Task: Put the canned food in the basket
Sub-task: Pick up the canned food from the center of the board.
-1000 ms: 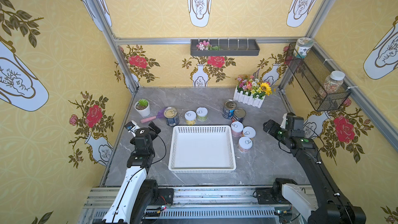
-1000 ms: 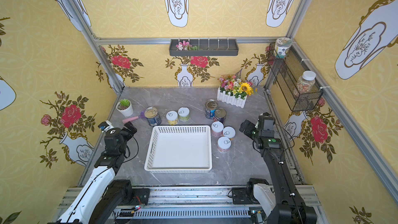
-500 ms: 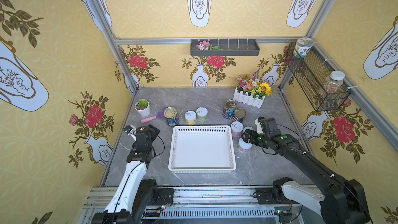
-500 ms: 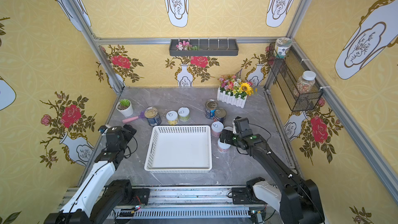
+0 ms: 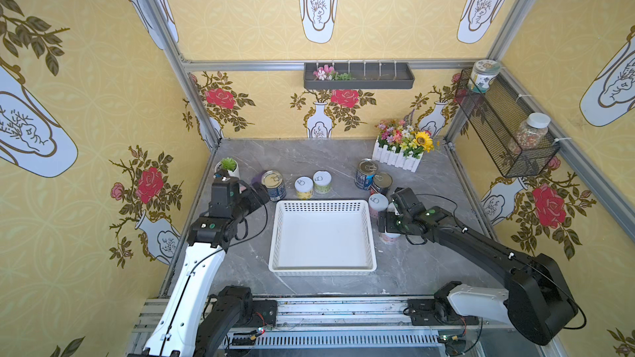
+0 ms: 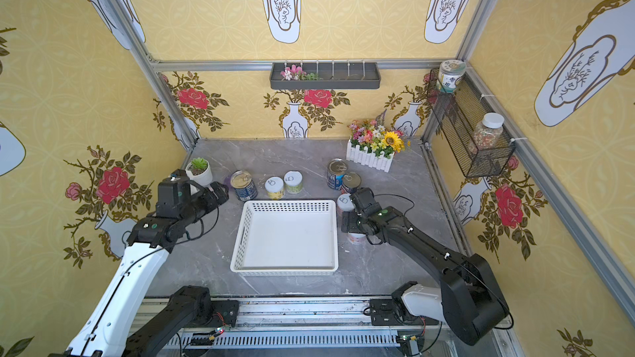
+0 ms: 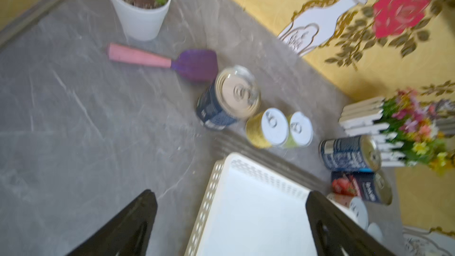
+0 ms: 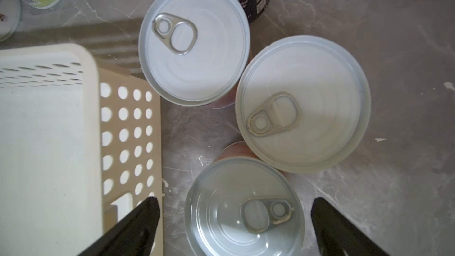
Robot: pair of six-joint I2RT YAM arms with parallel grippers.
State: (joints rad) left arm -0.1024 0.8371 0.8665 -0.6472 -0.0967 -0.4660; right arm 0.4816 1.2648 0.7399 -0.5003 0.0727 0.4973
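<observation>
Jaws of the right gripper and the left gripper both stand wide apart, clamped on nothing.

Within the last second the right gripper has swung in from the right edge of the surface. It now hangs over the near can, and its fingers flank the lid with a gap on each side. Whether the tips are down level with the can's wall cannot be told. The left gripper has advanced along the left edge and now points at the blue can, apart from it.

The basket sits mid-surface toward the near edge, unmoved and empty. No can has shifted.

- **Right of the basket:** the near can, mid can and third can stand close-packed just beside its right wall. Contact between them cannot be told.
- **Beyond those:** the red can and second blue can stand close together.
- **Past the basket's far wall:** the blue can, yellow can and green can stand in a row.

**Assessment:** none of the eight cans is delivered, and the first pick is only now set up. The next move likely calls for a straight descent and a closing on the near can. The main hazard is the inner finger, which sits over the basket's right wall and could catch it. The outer finger also has little room beside the mid can.
</observation>
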